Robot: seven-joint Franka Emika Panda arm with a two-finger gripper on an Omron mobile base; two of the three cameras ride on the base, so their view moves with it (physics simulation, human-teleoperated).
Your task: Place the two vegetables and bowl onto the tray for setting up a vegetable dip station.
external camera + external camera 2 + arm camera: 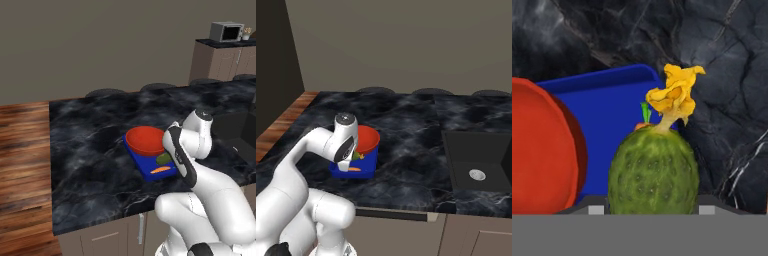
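- On the dark marble counter (90, 145), the blue tray (145, 167) lies flat near the front edge, within easy reach of the arm.
- The red-orange bowl (145, 140) occupies the far end of the tray. It is about as wide as the tray and covers that end; it appears empty as far as its interior shows.
- The orange carrot-like piece (161, 170) lies on the near end of the tray floor, just in front of the bowl. In the hand view, a trace of orange with a green stub shows behind the held vegetable.
- The green pickle-like vegetable (653, 172), bumpy-skinned and topped by a yellow withered flower (674, 95), sits upright between the fingertips of the gripper (652, 210) in the hand view.
- Finger state: the fingers stand partly apart with the vegetable between them, pinching it by its sides. The contact faces themselves are hidden by the vegetable.
- The vegetable hangs over the open strip of tray beside the bowl, close to the tray's rim. This is judged to be the only free floor left for it.
- In the left base view, the vegetable appears beside the arm's forearm, between bowl and carrot-like piece.
- Judgement: bowl and one vegetable are in place; release of the second vegetable remains.
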